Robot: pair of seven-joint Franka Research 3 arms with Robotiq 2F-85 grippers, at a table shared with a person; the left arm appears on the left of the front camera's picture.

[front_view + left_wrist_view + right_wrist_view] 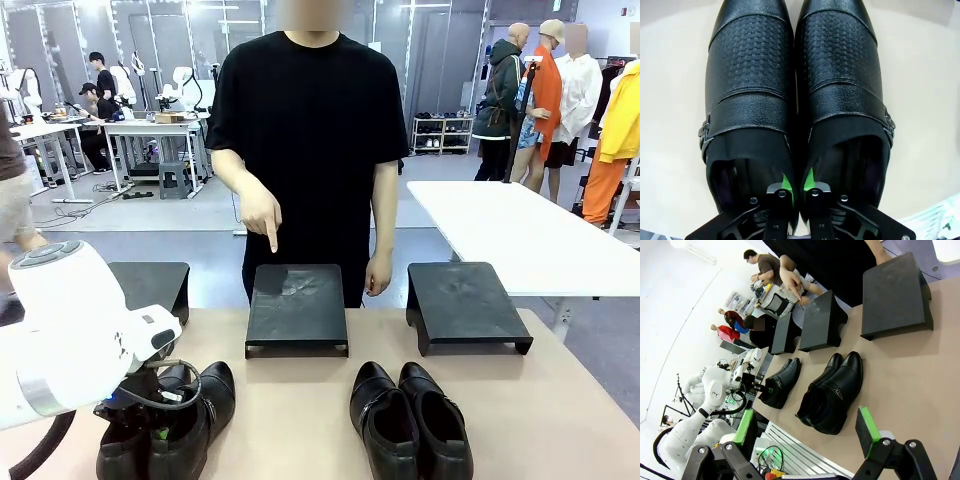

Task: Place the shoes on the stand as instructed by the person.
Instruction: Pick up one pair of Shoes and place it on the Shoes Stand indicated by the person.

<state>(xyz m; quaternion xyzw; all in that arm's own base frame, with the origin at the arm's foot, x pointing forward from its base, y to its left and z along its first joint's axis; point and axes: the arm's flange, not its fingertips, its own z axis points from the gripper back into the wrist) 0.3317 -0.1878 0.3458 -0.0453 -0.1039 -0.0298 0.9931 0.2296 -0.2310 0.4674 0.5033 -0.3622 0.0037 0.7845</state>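
Front view has the person (310, 130) in a black short-sleeved T-shirt at the far edge of the beige desk (545, 420). The person's pointing hand (262, 215) aims a forefinger down at the middle black flat-topped stand (297, 308). The person's other hand (378, 275) hangs just beside that stand's far right corner. The left black stand (150, 285) and the right black stand (465, 305) sit along the same far edge with bare gaps between them, and all three tops are bare. Nearer the robot, the left pair of glossy black leather dress shoes (195, 410) and the right pair of glossy black leather dress shoes (410, 420) lie on the desk with their toes towards the stands. A strip of bare desk separates the toes from the stand fronts, and an open lane runs between the two pairs. The white left arm (70, 340) reaches over the left pair from the picture's left. In the left wrist view the left pincer (796, 182) is narrow, with one green pad (785, 182) in each shoe's opening. The pads squeeze the two touching inner walls together. Both shoes rest flat, side by side, with pale desk clear on either side. In the right wrist view the right pincer (805, 420) is spread wide and holds nothing. It hovers by the desk's near edge, apart from the right pair, whose heels lie close to that edge. Open desk lies ahead of it up to the right stand.
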